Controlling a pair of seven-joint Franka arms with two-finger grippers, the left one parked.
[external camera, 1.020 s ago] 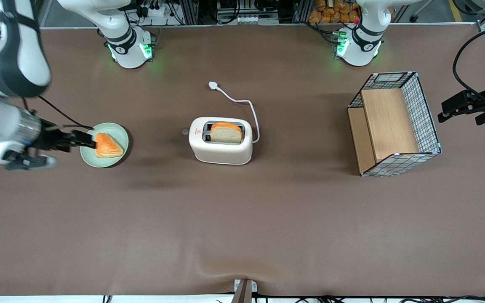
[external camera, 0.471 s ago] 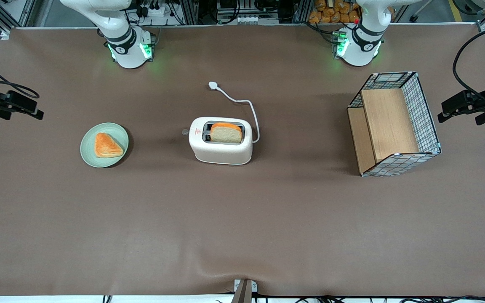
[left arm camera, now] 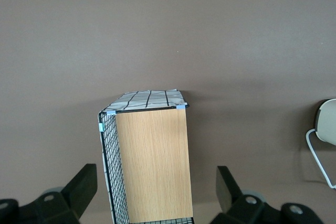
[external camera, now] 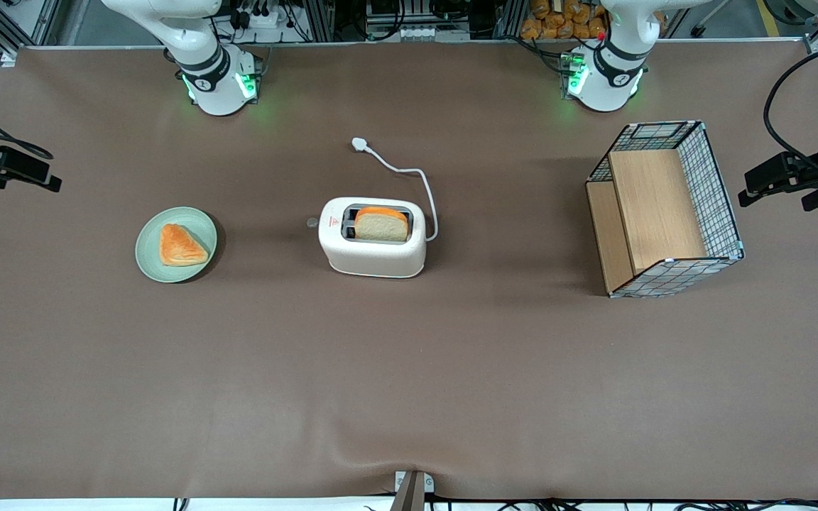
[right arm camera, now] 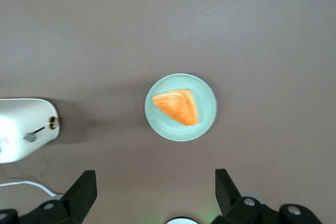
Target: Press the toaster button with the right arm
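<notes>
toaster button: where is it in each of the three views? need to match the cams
Front view: the toaster button juts from the toaster's narrow end facing the green plate.
Right wrist view: the button sits on the toaster's end face; gripper open, high above the plate.
Left wrist view: button not in it.
Shared landmark: the plate, in the front and right wrist views.

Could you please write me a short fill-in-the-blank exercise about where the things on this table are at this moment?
1. The slice of bread stands in the slot of the ____.
2. The orange pastry lies on a pale green ____.
3. The gripper, its fingers open, hangs at the working arm's end of the table, far from the toaster button and holding ____.
4. The wire-mesh basket lies toward the ____ arm's end of the table.

Missing words: toaster; plate; nothing; parked
</notes>
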